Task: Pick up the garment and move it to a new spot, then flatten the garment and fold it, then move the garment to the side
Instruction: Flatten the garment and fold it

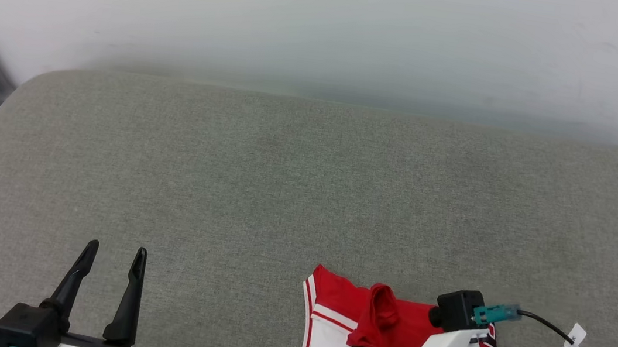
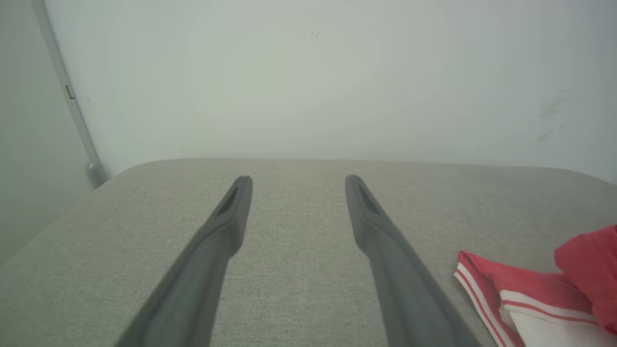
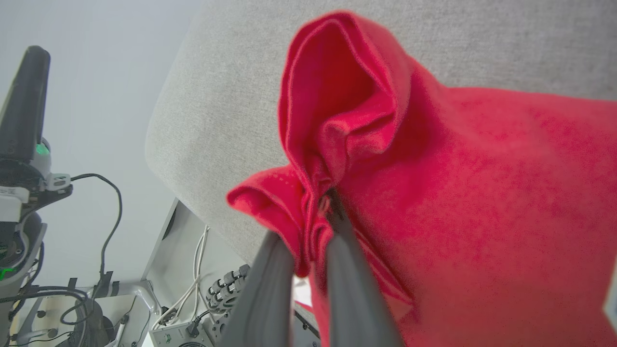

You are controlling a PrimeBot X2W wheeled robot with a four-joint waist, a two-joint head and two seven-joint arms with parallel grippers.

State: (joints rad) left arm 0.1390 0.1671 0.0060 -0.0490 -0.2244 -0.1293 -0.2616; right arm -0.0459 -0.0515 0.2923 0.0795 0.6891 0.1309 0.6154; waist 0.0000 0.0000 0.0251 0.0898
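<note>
right claw [image 3: 315,226]: clamped on a bunched red fold of the garment [image 1: 340,307] | left claw [image 1: 117,250]: fingers spread wide, empty, above the grey padded surface [image 1: 259,191]

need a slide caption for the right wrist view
Right end effector pinching a bunched fold of the red garment, grey padded surface behind.

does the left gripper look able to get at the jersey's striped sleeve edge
Probably yes: the left gripper is open over bare grey cushion, with nothing between it and the striped edge of the jersey. The right gripper pinches a red fold further along.
</note>
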